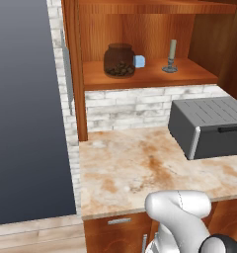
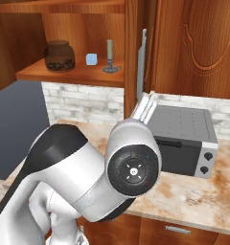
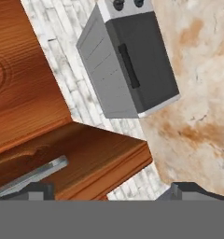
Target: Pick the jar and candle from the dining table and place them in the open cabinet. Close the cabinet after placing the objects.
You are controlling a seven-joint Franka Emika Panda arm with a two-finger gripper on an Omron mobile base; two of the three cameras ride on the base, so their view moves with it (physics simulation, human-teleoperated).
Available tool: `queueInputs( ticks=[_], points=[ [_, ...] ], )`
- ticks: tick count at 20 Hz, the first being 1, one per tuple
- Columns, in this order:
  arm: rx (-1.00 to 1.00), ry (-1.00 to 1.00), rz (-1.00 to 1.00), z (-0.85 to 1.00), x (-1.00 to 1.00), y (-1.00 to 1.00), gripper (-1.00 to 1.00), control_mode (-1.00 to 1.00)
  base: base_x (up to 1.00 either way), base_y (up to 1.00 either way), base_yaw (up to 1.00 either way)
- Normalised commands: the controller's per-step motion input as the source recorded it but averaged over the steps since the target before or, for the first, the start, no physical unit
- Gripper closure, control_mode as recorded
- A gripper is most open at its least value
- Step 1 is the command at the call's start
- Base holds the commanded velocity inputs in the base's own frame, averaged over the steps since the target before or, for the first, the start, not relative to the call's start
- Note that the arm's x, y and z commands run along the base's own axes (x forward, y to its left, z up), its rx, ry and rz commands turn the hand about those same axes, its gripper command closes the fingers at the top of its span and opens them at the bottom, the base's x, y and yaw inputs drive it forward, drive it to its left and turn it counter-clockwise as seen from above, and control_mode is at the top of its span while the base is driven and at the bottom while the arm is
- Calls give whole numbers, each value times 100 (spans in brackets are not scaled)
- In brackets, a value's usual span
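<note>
The jar [image 1: 119, 60] [image 2: 59, 56], brown-tinted glass with dark lumps, stands on the lower shelf of the open cabinet [image 1: 145, 76] [image 2: 74, 74]. The candle [image 1: 171, 55] [image 2: 110, 56] stands upright on its dark dish on the same shelf, to the jar's right. In the hand view my gripper [image 3: 111, 192] is open, with nothing between its fingertips [image 3: 35, 190]. It sits close to the cabinet's open right door [image 3: 86, 158], whose silver bar handle [image 3: 30, 173] lies just beyond the left tip. That door shows edge-on in the right base view [image 2: 136, 52]. The dining table is out of view.
A small pale-blue cube [image 1: 139, 61] [image 2: 91, 59] sits between jar and candle. A grey toaster oven [image 1: 209, 126] [image 2: 184, 139] [image 3: 128, 60] stands on the marbled counter [image 1: 135, 168] below the cabinet, against a white brick wall [image 1: 130, 106]. My arm [image 2: 88, 177] blocks much of the right base view.
</note>
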Motion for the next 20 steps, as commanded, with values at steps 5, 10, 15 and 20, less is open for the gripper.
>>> queueInputs(
  ticks=[5, 10, 15, 20],
  points=[
    [5, 0, 12, -1, 31, 0, -100, -100, 0, 0, 0],
    [5, 0, 16, 0, 11, 6, -100, -100, 0, 0, 0],
    [7, 0, 13, 1, 1, 9, -100, -100, 0, 0, 0],
    [2, 0, 10, 1, 5, 21, -100, -100, 0, 0, 0]
  ],
)
